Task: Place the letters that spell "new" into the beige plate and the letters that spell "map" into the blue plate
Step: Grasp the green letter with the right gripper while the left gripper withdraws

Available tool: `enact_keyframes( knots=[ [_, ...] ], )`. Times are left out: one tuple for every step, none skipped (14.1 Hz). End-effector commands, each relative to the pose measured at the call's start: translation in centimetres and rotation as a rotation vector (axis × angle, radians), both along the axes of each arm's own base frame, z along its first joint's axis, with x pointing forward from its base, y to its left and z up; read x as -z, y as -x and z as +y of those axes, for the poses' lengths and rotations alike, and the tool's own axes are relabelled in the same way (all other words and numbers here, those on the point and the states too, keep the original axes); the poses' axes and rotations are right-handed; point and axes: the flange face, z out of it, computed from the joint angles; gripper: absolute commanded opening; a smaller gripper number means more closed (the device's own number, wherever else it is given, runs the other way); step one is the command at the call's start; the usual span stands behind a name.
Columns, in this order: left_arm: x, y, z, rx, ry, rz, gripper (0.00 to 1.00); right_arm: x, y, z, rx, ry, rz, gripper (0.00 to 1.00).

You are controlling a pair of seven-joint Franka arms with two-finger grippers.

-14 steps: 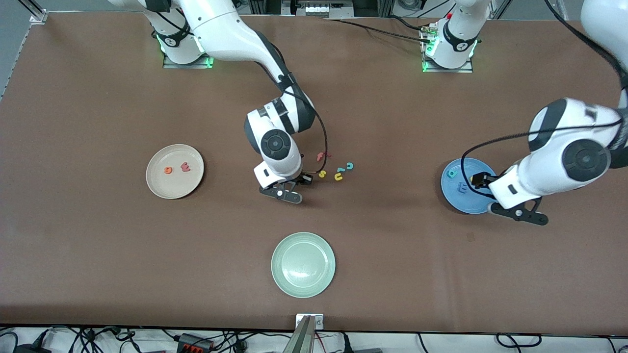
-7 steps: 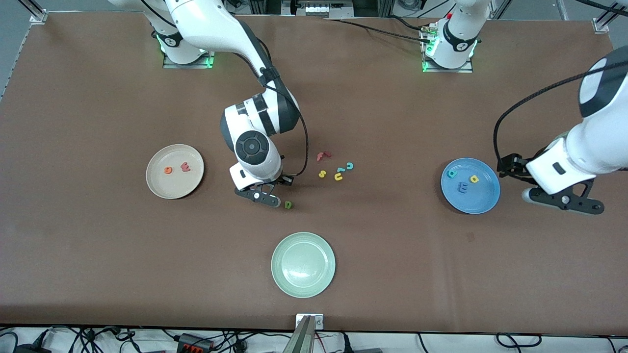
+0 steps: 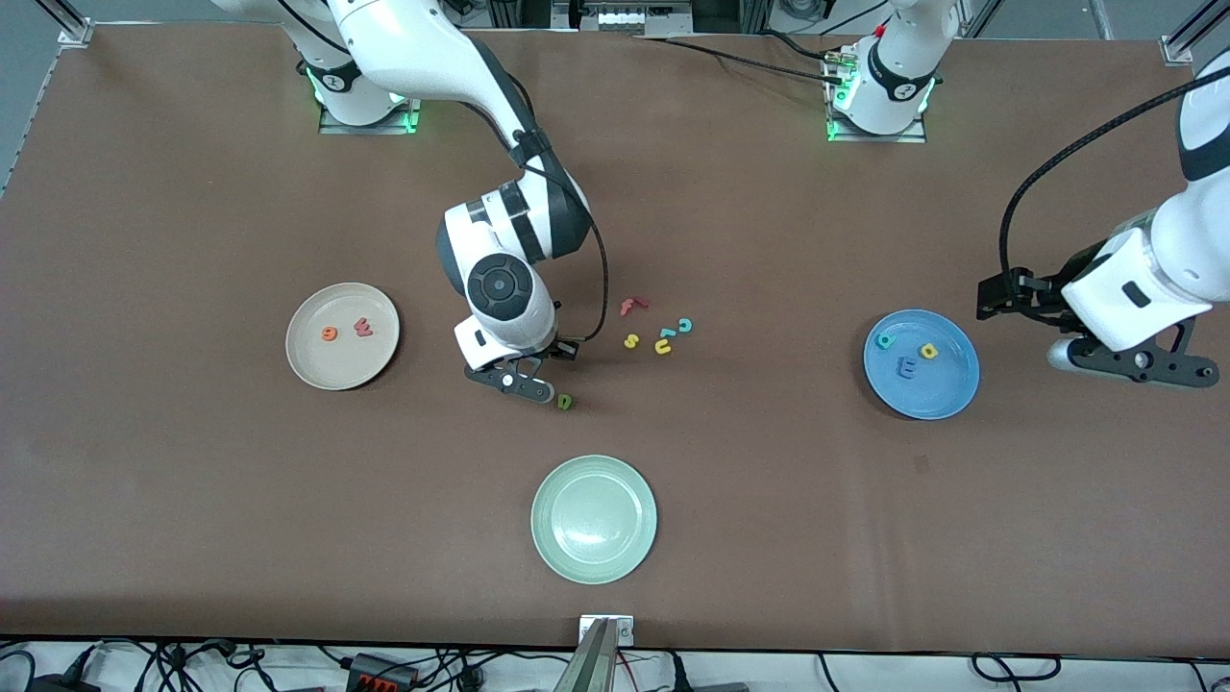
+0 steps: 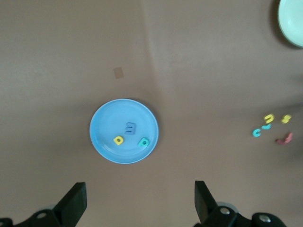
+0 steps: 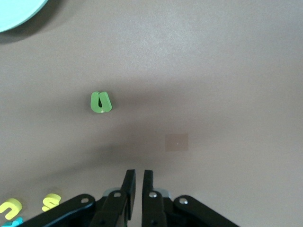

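Since a second ago the green "n" (image 3: 565,402) has dropped onto the brown table (image 3: 192,500). The right gripper (image 3: 524,384) hangs just beside it, fingers shut on nothing, so the beige plate (image 3: 343,371) lacks it. Left gripper (image 3: 1124,360), open, has backed off the filled blue plate (image 3: 947,399). Cables edge the table.

Brown table (image 3: 192,500), grey floor at corners, cables along near edge
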Motion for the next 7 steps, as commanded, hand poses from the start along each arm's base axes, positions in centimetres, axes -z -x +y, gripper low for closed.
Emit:
enact_keyframes(
  knots=[
    [-0.8, 3.1, 0.1, -0.054, -0.033, -0.087, 1.0, -0.4, -0.8, -0.3, -0.023, -0.015, -0.02, 0.51],
    [-0.3, 4.1, 0.2, -0.06, -0.051, -0.109, 1.0, -0.4, -1.2, -0.3, -0.054, -0.024, -0.041, 0.74],
    [0.0, 4.8, 0.2, -0.065, -0.06, -0.121, 1.0, 0.0, -1.5, -0.2, -0.07, -0.032, -0.068, 0.84],
    [-0.2, 5.6, 0.3, -0.07, -0.065, -0.135, 1.0, 0.2, -1.8, -0.1, -0.072, -0.039, -0.093, 0.84],
    [-0.3, 6.6, 0.4, -0.073, -0.069, -0.136, 1.0, 0.7, -2.1, 0.1, -0.075, -0.045, -0.12, 0.85],
    [0.0, 7.3, 0.8, -0.081, -0.071, -0.13, 1.0, 1.1, -2.3, 0.6, -0.089, -0.051, -0.145, 0.85],
    [0.2, 7.7, 1.7, -0.098, -0.071, -0.13, 1.0, 1.7, -2.6, 1.0, -0.1, -0.047, -0.157, 0.85]
  ],
)
